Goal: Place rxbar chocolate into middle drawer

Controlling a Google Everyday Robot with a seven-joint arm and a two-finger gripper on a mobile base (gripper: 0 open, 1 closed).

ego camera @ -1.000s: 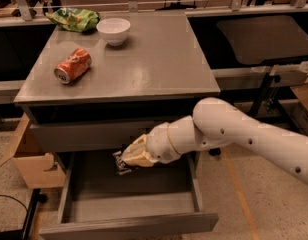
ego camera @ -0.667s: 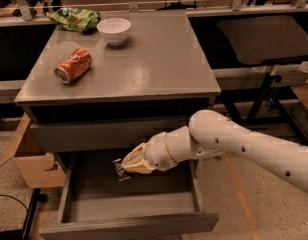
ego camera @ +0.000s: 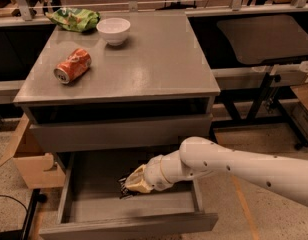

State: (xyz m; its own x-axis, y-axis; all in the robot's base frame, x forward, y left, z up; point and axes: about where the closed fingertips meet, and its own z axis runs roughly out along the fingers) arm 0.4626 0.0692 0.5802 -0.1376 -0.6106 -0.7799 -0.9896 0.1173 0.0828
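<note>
Now holds the rxbar chocolate [ego camera: 125,187] pinched in the closed hand [ego camera: 136,183] low inside the open middle drawer [ego camera: 129,223], beneath the worktop's [ego camera: 144,59] front edge and near its floor, likely so as to release it gently rather than drop it.

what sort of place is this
Probably a lab or workshop: a grey metal cabinet, a dark bench beside it, a cardboard box on the floor. The pincer holds the rxbar chocolate down in the open middle drawer.
</note>
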